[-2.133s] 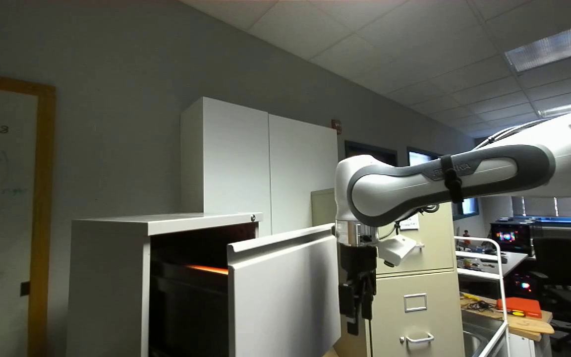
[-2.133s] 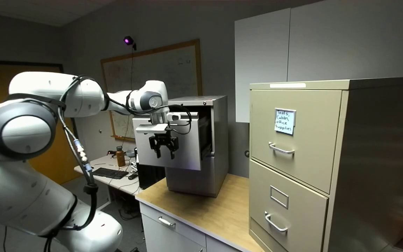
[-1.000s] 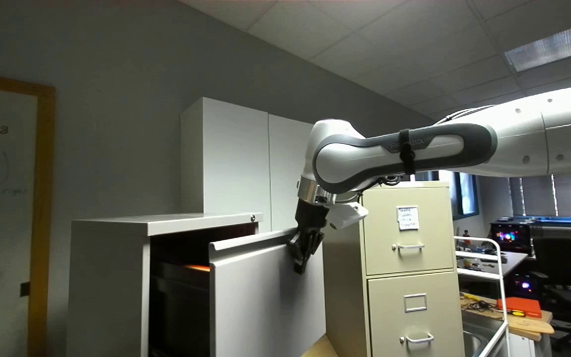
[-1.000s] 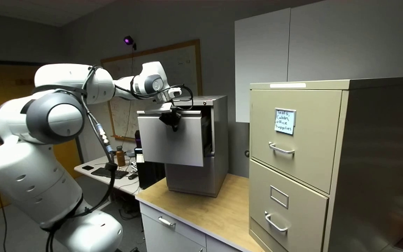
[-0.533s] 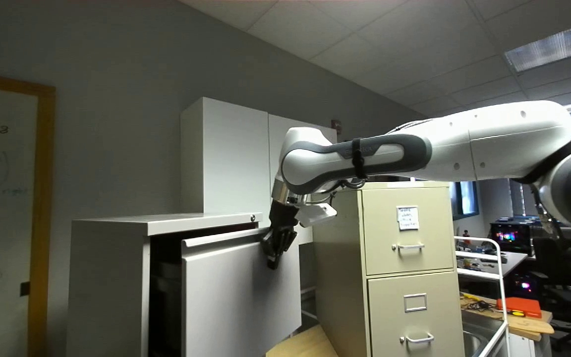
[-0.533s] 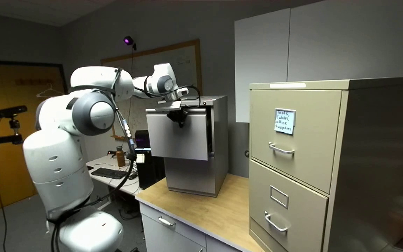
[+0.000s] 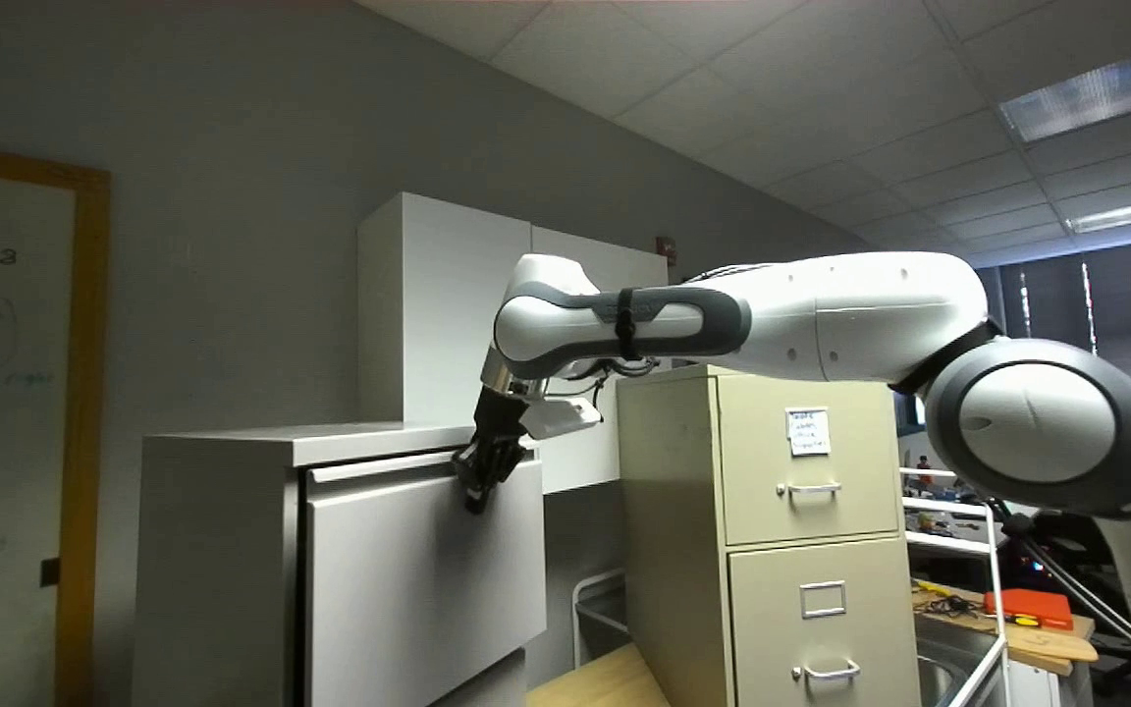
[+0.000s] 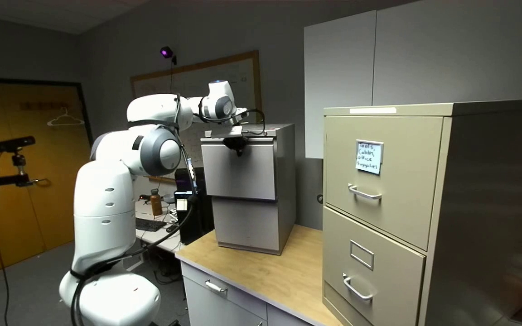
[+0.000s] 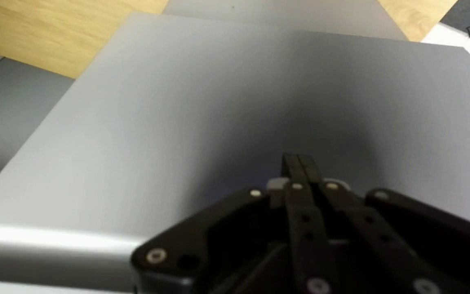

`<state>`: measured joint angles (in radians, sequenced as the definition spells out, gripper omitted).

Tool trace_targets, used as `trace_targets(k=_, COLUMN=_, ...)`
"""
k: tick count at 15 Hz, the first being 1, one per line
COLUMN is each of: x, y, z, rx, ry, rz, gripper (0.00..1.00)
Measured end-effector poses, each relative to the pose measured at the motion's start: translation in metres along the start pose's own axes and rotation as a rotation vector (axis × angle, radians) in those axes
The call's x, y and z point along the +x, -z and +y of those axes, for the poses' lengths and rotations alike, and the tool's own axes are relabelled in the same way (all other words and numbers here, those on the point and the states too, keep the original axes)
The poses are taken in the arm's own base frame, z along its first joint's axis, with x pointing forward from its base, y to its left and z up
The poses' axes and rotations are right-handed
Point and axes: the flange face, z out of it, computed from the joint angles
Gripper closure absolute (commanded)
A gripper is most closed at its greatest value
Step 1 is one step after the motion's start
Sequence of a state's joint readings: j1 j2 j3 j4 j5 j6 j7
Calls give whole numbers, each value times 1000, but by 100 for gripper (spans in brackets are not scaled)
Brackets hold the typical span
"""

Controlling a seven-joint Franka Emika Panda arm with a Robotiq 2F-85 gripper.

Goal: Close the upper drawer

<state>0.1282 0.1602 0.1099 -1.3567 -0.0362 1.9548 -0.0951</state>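
Now with fingers (image 9: pixel 293 171) together, holding nothing | seemingly pressed against upper drawer (image 7: pixel 418 589) near its top | set almost flush in cabinet (image 7: pixel 212 570), standing only slightly proud; clearly further in than half a second ago | so nearly done, likely wanting one last steady push to seat fully

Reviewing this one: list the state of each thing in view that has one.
White upper drawer: nearly closed, narrow gap along one side
White lower drawer: closed
Gripper: shut, nothing held, at the white upper drawer's front
Top beige filing drawer: closed
Bottom beige filing drawer: closed
White cupboard doors: closed
Counter drawer: closed
Bottle: standing upright
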Motion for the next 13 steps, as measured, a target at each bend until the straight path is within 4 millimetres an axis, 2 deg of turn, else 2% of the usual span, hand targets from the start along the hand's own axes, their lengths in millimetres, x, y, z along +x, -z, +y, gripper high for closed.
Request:
trace_targets(k=3, x=21, y=5, z=-4, rx=13, ry=16, rz=20, gripper=100)
trace_targets(k=8, x=43, y=-3, z=-3, rx=29, ry=38, rz=3, gripper=100)
trace_targets(k=13, x=51, y=-4, z=0, rx=43, ry=41, rz=-38, gripper=100)
